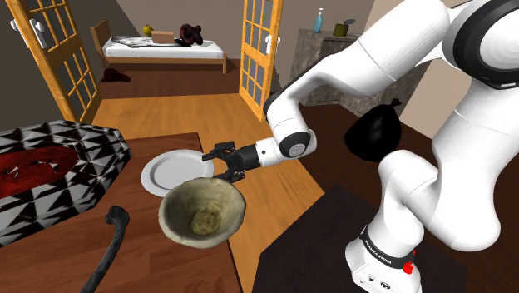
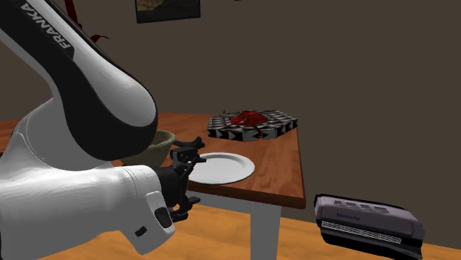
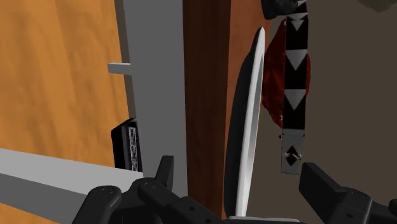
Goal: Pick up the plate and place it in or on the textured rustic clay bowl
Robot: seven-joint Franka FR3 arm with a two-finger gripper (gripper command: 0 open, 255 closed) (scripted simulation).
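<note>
**Risks.** Your pincer point(image 3: 236, 167) stands apart, straddling the rim of the plate point(image 1: 170, 172) without clamping it. The plate lies flat by the edge of the surface point(image 1: 75, 258) nearest the stand. If you close too shallow on that thin, sloping rim, the plate will likely slip or tip off the edge. The bowl point(image 1: 203, 214) sits just beside it, and a careless lift may knock it.

**Materials.**
- Plate: white, smooth, round, shallow.
- Bowl: rough, mottled beige, deep, uneven lip.
- Surface: reddish-brown, wood-look.
- Tray point(image 1: 37, 212): black-and-white triangle pattern, holding something red.
</note>
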